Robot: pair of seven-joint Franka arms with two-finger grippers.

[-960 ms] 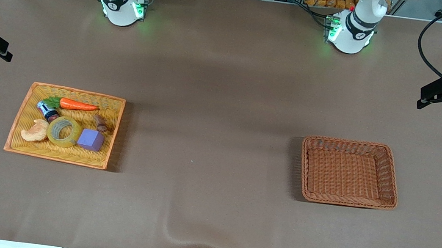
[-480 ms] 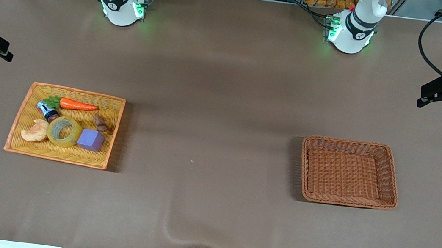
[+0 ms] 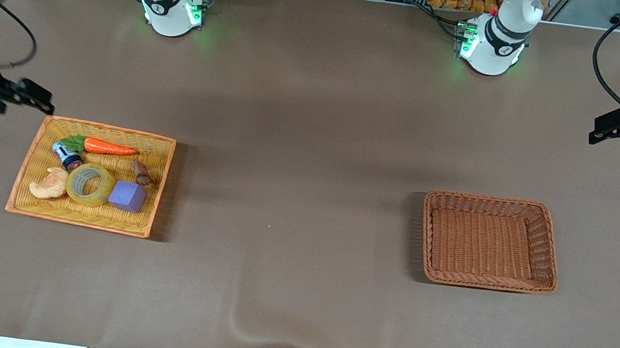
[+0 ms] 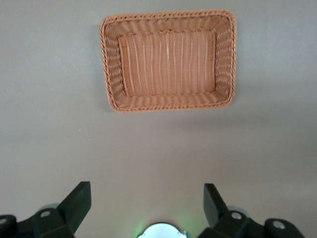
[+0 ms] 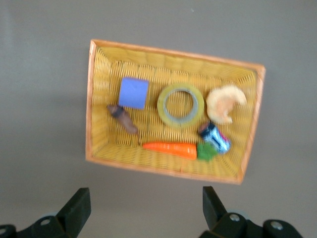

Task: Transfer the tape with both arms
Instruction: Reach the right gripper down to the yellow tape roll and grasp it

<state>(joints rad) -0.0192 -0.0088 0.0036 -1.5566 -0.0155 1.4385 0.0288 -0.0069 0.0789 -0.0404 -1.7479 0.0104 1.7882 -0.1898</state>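
A brown table holds two baskets set well apart. Toward the right arm's end lies a flat yellow wicker tray [image 3: 153, 189], and toward the left arm's end sits an empty brown wicker basket [image 3: 547, 253]. The tape [image 3: 90, 185], a yellowish translucent ring with a pale core, lies flat in the yellow tray, in the part nearer the front camera. A tan croissant-shaped piece [image 3: 49, 184] touches the tape on the side toward the right arm's end of the table, and a purple cube [image 3: 127, 196] sits just beside it on the side toward the table's middle. A small blue and dark cylinder [image 3: 67, 154] and an orange carrot with green leaves [image 3: 100, 146] lie farther from the front camera than the tape, with a short brown piece [image 3: 140, 173] next to the cube. The right gripper [image 3: 32, 97] hangs up in the air just off the tray's corner, at the edge farther from the front camera; its two fingers [image 5: 78, 207] are spread wide and hold nothing, and the tape is well apart from them. The left gripper [image 3: 612, 127] waits in the air over bare table at the left arm's end, apart from the brown basket, its fingers [image 4: 79, 202] also spread wide and empty.
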